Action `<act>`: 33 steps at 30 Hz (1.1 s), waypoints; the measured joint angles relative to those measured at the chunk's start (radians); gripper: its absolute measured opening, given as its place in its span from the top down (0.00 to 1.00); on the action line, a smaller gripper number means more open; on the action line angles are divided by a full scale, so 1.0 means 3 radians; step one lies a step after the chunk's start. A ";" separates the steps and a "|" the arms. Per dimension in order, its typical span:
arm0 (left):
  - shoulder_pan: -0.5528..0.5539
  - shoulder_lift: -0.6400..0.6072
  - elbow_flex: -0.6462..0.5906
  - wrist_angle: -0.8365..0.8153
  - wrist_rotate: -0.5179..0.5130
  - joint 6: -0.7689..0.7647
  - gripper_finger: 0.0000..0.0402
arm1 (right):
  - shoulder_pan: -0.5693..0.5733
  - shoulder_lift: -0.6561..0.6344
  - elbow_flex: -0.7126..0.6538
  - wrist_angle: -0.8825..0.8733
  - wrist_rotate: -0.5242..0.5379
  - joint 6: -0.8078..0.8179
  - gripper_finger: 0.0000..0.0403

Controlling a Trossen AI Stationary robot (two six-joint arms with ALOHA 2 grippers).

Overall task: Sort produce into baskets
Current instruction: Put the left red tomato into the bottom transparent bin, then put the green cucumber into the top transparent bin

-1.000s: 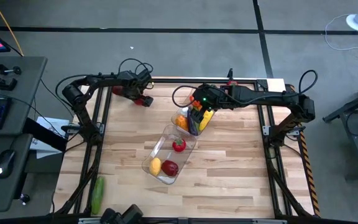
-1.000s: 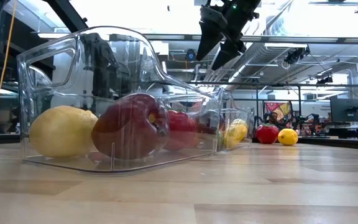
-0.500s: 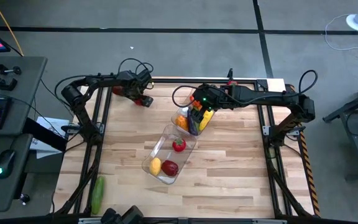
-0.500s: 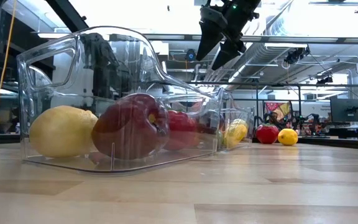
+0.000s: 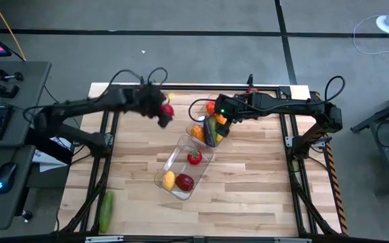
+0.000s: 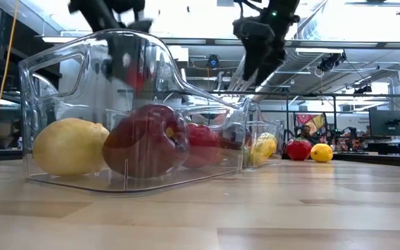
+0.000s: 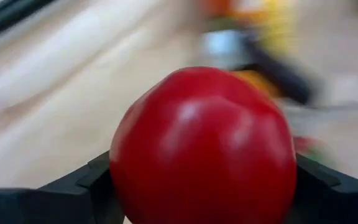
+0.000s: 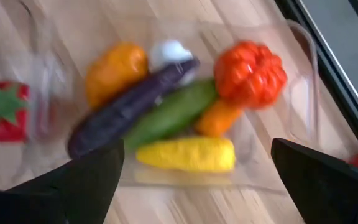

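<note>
Left hand (image 7: 204, 180) is clamped on a red tomato (image 7: 204, 146), only clear from its wrist cam; right hand (image 8: 197, 168) hangs wide open over the veggie bin (image 8: 303, 93).

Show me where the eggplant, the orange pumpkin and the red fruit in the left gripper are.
eggplant (image 8: 126, 112): right wrist view, middle of its purple body.
orange pumpkin (image 8: 250, 71): right wrist view, centre of its ribbed top.
red fruit (image 7: 204, 146): left wrist view, front face, between the left gripper's fingers.
</note>
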 joint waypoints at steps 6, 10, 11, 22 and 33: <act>-0.1210 -0.0225 0.0003 0.0582 -0.0273 -0.0650 0.28 | -0.0001 0.0000 0.0000 -0.0133 0.0089 0.0047 0.01; -0.1817 -0.0102 0.0003 0.1040 -0.0682 -0.0719 0.27 | 0.0000 0.0000 0.0000 -0.0029 0.0089 0.0077 0.01; -0.1921 -0.0070 0.0003 0.1115 -0.0752 -0.0717 0.27 | 0.0000 0.0000 0.0000 -0.0002 0.0089 0.0074 0.01; -0.2163 0.0311 0.0001 0.1340 -0.0988 -0.0502 0.26 | 0.0000 0.0000 0.0000 0.0036 0.0089 0.0064 0.01; -0.1919 0.0356 0.0001 0.1315 -0.0377 -0.0206 0.02 | 0.0000 0.0000 0.0000 0.0090 0.0089 0.0098 0.01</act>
